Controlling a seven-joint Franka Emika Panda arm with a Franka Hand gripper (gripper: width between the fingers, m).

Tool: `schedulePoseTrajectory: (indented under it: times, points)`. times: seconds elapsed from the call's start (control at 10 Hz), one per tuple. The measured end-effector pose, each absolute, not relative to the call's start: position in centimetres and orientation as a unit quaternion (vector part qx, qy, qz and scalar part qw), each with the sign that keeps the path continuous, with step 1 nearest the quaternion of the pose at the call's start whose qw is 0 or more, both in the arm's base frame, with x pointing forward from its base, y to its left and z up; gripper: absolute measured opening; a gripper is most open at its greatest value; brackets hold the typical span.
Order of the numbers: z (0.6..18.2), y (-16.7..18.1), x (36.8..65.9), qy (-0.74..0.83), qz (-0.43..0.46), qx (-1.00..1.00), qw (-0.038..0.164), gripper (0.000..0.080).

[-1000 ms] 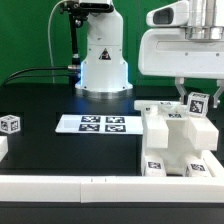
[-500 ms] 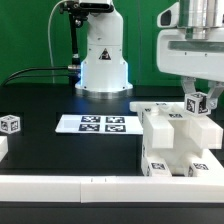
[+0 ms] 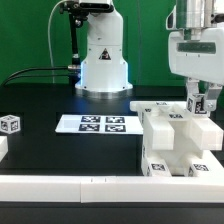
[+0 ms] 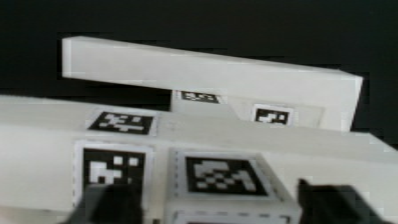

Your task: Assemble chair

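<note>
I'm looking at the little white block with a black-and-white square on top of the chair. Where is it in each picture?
Exterior view: the block sits on top of the chair, at the exterior view's right, under the end effector.
Wrist view: the block is close up in the foreground, between the two dark fingers.
Shared landmark: the chair's white tagged body around the block.
</note>
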State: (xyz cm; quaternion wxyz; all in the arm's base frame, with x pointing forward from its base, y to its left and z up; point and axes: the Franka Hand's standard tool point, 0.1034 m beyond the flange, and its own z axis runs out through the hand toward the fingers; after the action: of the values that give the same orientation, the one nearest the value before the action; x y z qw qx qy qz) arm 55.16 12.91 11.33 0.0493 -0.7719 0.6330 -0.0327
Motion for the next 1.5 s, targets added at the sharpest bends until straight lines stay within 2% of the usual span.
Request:
schedulePoseTrajectory:
  times: [0.1,0.2,0.3,0.7,0.8,0.9,1.1,1.3,1.5]
  points:
    - [11.36,13.04,55.06,0.58,-0.03,-0.813,0.042,0.0567]
    - [11.46,12.9,55.27,0.508,-0.034,-0.86,0.04,0.0567]
    - [11.46,12.66,55.3,0.42,-0.037,-0.906,0.037,0.0632]
    - [11.43,12.72,55.25,0.27,-0.042,-0.961,0.03,0.0649]
    - [11.39,12.68,55.25,0.17,-0.046,-0.984,0.02,0.0649]
    - [11.36,12.86,55.22,0.168,-0.046,-0.985,0.019,0.0649]
    - [11.35,12.77,55.24,0.19,-0.046,-0.981,0.02,0.0622]
    - [11.32,12.79,55.22,0.273,-0.044,-0.961,0.024,0.0275]
    - [11.34,12.72,55.22,0.363,-0.04,-0.93,0.027,0.0279]
